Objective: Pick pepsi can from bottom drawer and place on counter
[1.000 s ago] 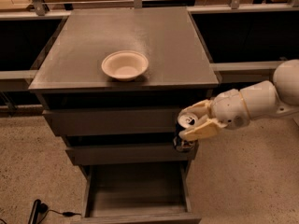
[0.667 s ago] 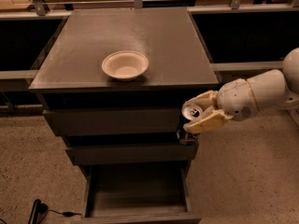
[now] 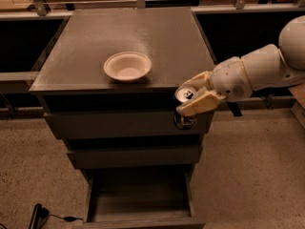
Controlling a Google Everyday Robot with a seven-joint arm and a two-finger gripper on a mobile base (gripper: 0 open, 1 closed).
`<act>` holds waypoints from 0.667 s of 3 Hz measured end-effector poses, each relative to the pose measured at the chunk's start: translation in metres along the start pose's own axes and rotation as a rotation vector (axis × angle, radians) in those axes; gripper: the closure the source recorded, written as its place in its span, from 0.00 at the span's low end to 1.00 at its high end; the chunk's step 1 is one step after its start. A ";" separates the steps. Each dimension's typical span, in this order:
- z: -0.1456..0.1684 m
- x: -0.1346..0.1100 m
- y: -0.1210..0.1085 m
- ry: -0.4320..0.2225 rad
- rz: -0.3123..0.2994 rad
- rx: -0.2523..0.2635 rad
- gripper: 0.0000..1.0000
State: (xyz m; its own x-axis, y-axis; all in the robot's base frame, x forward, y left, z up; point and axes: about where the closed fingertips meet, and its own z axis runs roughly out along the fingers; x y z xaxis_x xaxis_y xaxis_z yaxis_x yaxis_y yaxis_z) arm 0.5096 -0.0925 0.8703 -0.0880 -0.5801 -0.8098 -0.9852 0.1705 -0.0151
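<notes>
Speckled beige floor (image 3: 248, 175) surrounds a dark cabinet whose tabletop (image 3: 157, 32) carries a cream bowl (image 3: 127, 66) near its front edge. Just off the cabinet's front right corner, slightly above the tabletop's level, the gripper (image 3: 187, 100) pinches the pepsi can (image 3: 185, 95) between its cream fingers, the can's silver top tilted toward the camera. Underneath, the bottom drawer (image 3: 138, 197) stands pulled out. A black cable (image 3: 52, 217) lies at lower left.

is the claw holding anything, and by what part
Yes: the claw grips the pepsi can by its sides near the top, just off the front edge of the counter.
</notes>
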 end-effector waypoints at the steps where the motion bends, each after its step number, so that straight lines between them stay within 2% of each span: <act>1: -0.006 -0.054 -0.033 0.077 -0.018 0.078 1.00; 2: -0.020 -0.092 -0.064 0.038 -0.018 0.150 1.00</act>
State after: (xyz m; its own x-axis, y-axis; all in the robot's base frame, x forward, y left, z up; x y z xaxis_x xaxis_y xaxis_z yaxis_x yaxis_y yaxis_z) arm 0.5777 -0.0654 0.9575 -0.0790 -0.6135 -0.7857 -0.9539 0.2754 -0.1191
